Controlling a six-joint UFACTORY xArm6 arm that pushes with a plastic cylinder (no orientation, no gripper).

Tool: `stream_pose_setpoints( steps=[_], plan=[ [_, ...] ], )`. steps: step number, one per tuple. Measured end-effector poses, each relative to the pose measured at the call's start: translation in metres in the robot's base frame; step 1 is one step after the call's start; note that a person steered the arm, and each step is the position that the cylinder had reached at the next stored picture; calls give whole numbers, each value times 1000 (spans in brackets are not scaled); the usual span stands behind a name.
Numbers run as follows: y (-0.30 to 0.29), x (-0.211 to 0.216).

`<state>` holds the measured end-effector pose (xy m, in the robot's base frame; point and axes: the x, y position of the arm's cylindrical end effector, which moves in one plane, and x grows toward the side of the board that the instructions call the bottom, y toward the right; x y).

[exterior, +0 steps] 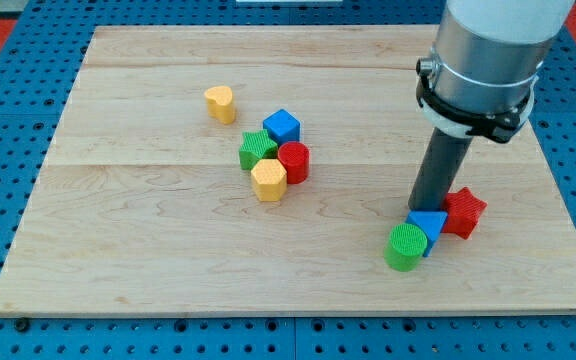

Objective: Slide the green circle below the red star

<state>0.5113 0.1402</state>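
The green circle (405,246) lies at the lower right of the wooden board. A blue block (429,226) touches its upper right side. The red star (462,212) sits just right of the blue block, up and to the right of the green circle. My rod comes down from the view's top right. My tip (428,208) rests just above the blue block and left of the red star, close to both. The blue block hides the tip's very end.
A cluster near the board's middle holds a green star (257,150), a blue cube (282,126), a red cylinder (294,161) and a yellow hexagon (268,180). A yellow heart (221,103) lies apart at upper left. The board's bottom edge (298,312) is near the green circle.
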Motion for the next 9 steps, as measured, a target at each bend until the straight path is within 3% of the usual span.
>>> stream_pose_setpoints(
  steps=[2,5,9],
  plan=[
    [-15,0],
    [-80,65],
    [-70,58]
  ],
)
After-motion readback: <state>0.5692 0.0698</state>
